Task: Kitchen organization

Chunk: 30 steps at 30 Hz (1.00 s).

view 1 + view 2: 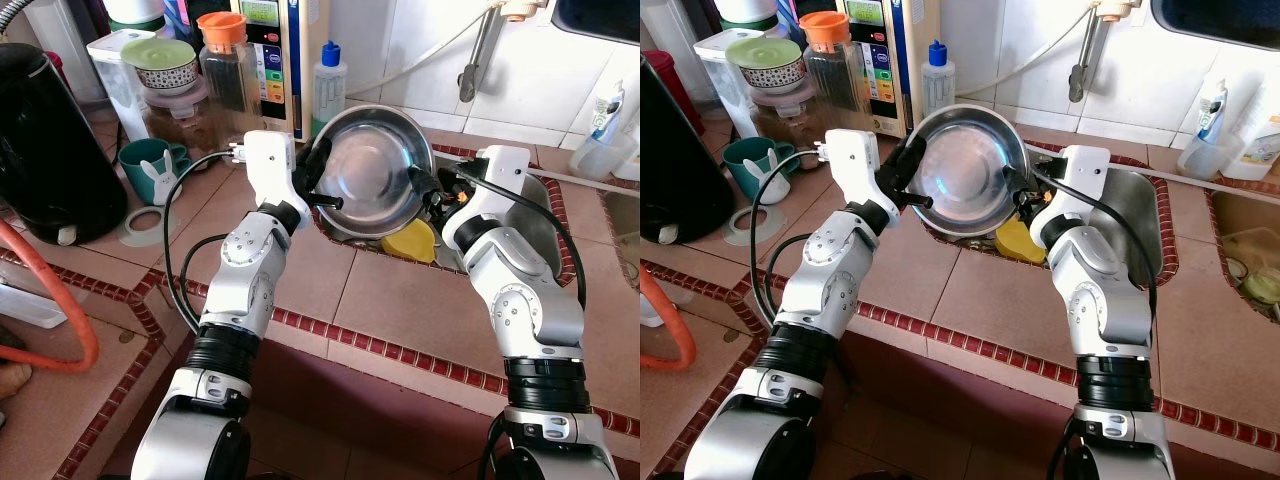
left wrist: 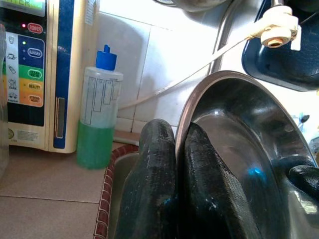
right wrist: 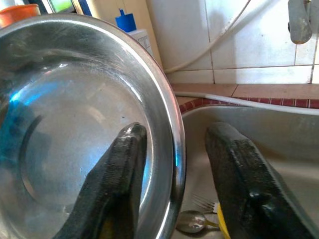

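Note:
A round steel bowl (image 1: 375, 170) is held up on edge, tilted, over the sink (image 1: 545, 230). My left gripper (image 1: 320, 182) is on the bowl's left rim, and the left wrist view has its two fingers (image 2: 154, 169) shut on that rim (image 2: 185, 117). My right gripper (image 1: 430, 188) is at the bowl's right rim. In the right wrist view one finger (image 3: 122, 164) lies inside the bowl (image 3: 75, 114) and the other (image 3: 239, 169) stands apart outside, so this gripper is open around the rim.
A yellow item (image 1: 412, 240), a spoon and a fork (image 3: 192, 221) lie in the sink under the bowl. A bottle of green liquid (image 1: 328, 85), a water appliance (image 1: 270, 60), jars, a teal cup (image 1: 150, 165) and a black appliance (image 1: 50, 150) crowd the counter's left. The faucet (image 1: 480, 50) hangs behind.

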Tool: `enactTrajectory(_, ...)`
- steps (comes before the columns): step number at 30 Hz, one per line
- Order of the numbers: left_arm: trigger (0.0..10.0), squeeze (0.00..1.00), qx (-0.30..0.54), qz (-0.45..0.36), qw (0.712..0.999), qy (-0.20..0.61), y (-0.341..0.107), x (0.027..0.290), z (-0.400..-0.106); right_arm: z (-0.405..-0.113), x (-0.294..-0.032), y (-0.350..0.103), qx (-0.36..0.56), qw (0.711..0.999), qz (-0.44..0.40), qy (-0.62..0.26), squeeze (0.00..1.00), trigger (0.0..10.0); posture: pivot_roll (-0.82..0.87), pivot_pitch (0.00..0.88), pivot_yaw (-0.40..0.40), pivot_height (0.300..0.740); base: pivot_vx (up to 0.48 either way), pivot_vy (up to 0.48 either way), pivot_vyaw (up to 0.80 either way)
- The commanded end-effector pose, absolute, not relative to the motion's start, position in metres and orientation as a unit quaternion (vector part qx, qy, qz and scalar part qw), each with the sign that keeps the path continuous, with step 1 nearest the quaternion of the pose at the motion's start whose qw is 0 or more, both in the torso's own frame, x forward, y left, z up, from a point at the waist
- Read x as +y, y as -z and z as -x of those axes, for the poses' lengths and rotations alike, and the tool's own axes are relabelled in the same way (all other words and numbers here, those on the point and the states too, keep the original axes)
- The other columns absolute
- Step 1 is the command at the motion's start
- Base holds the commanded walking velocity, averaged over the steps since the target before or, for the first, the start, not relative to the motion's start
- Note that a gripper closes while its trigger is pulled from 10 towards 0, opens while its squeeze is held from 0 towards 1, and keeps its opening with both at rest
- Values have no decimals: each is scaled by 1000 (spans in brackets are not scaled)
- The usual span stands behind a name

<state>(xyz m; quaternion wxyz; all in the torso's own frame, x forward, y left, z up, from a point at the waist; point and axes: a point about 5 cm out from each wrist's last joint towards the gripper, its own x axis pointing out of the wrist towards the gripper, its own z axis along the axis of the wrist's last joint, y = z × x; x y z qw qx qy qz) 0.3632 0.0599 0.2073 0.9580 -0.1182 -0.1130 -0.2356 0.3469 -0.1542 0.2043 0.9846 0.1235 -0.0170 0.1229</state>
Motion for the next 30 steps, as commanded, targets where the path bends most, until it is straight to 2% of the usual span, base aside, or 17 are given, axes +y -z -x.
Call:
enactTrajectory(1,0,0,-125,119,955,240,-214,60,-363,-349,-155,-210,-28,983,-133,-122,0,0,11,6,24,740,0,0,0)
enactTrajectory(7,0,0,-128,124,951,252,-216,57,-361,-346,-149,-206,-13,978,-144,-148,0,0,12,9,25,740,0,0,0)
enactTrajectory(8,0,0,-128,125,951,254,-216,57,-361,-345,-147,-205,-10,977,-144,-158,0,706,12,11,25,740,0,0,0)
enactTrajectory(9,0,0,-129,125,951,253,-216,58,-361,-345,-146,-205,-10,977,-143,-160,0,706,12,11,25,740,0,0,0)
enactTrajectory(10,0,0,-129,126,950,254,-216,58,-361,-345,-145,-204,-9,975,-147,-164,0,0,13,11,25,740,0,0,0)
enactTrajectory(25,157,0,-130,139,947,259,-217,59,-361,-342,-143,-196,11,965,-193,-179,0,0,15,15,24,740,0,0,0)
enactTrajectory(26,1020,0,-129,141,946,260,-217,59,-361,-342,-143,-196,12,962,-201,-182,0,0,15,15,24,740,0,0,0)
enactTrajectory(29,1765,0,-128,147,945,264,-217,58,-361,-341,-141,-196,14,956,-219,-196,0,0,15,15,25,740,0,0,0)
enactTrajectory(30,2471,0,-127,147,944,266,-217,57,-361,-340,-140,-196,14,953,-226,-200,0,0,15,15,24,740,0,0,0)
